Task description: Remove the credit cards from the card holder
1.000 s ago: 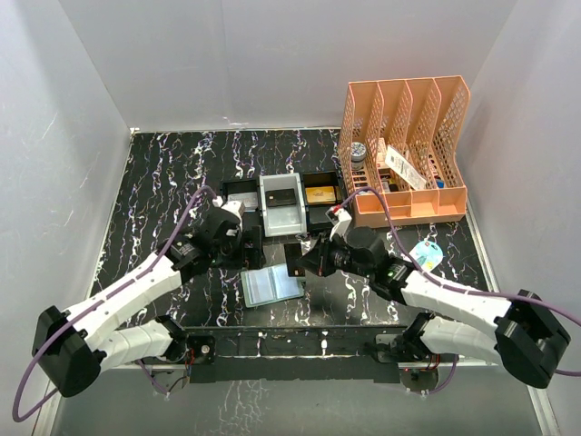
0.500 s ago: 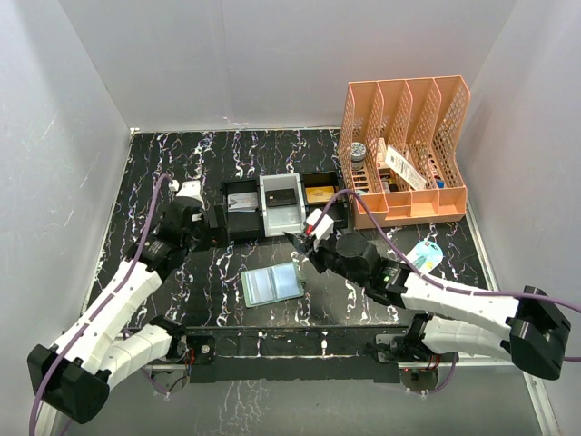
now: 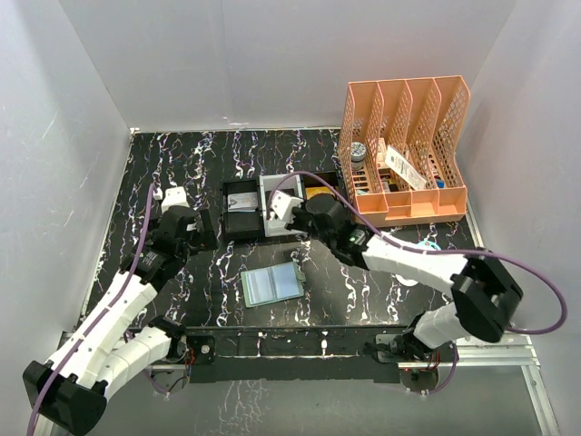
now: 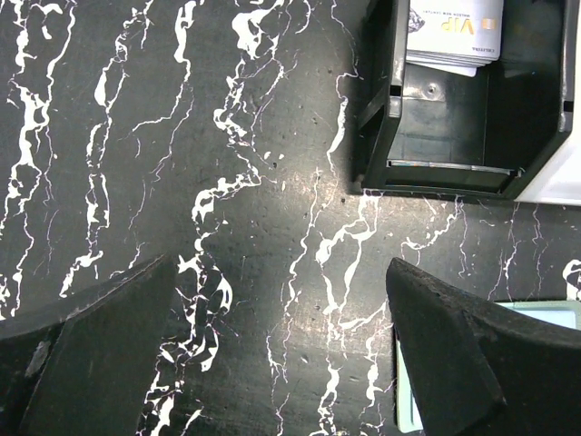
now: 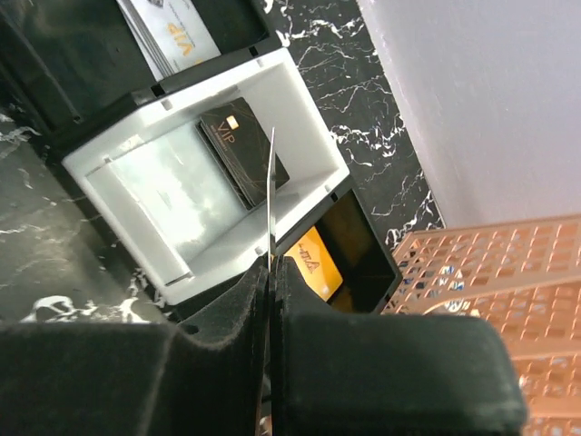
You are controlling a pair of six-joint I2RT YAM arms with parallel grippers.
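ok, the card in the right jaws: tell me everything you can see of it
The card shows only edge-on in the right wrist view: a thin, straight, pale line, stiff like plastic, its faces hidden, so colour and print cannot be told. Its near end is pinched between the shut jaws of the right gripper; the rest sticks out free, touching nothing else. It appears to hang above the white tray, where a dark VIP card lies flat.
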